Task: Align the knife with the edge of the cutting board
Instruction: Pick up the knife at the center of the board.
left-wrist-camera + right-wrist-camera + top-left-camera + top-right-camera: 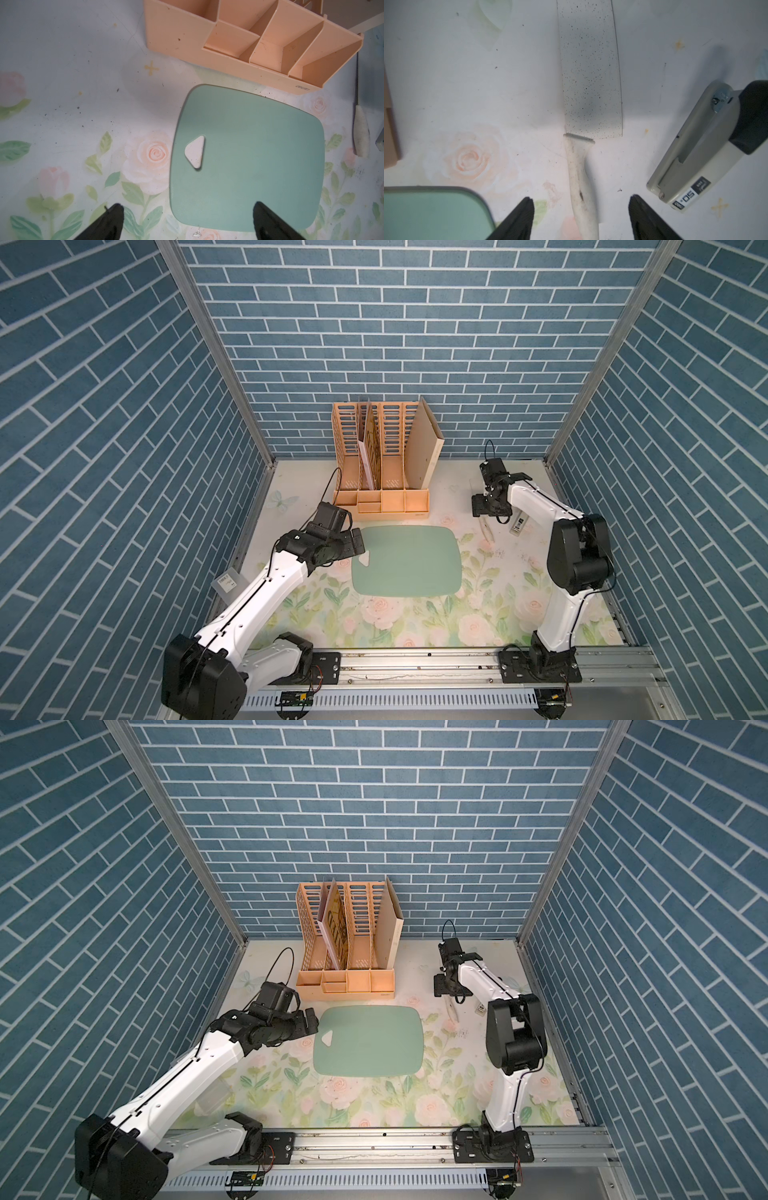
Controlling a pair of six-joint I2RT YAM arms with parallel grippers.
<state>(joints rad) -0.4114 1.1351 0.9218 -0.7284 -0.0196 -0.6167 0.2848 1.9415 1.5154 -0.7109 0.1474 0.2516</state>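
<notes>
The pale-green cutting board (407, 560) (370, 1040) lies flat mid-table, its triangular hole (195, 152) toward the left arm. The knife (589, 72) lies on the floral mat to the board's right, apart from it, blade pointing to the back; only its pale handle (486, 531) shows in a top view. My right gripper (581, 198) is open and straddles the handle, with a gap on each side of it. My left gripper (188, 204) hovers open over the board's left edge, holding nothing.
A peach desk organiser (380, 472) stands behind the board. A grey stapler-like tool (706, 149) lies just right of the knife. A frosted sheet with a barcode label (226, 583) sits by the left arm. Blue brick-patterned walls enclose three sides.
</notes>
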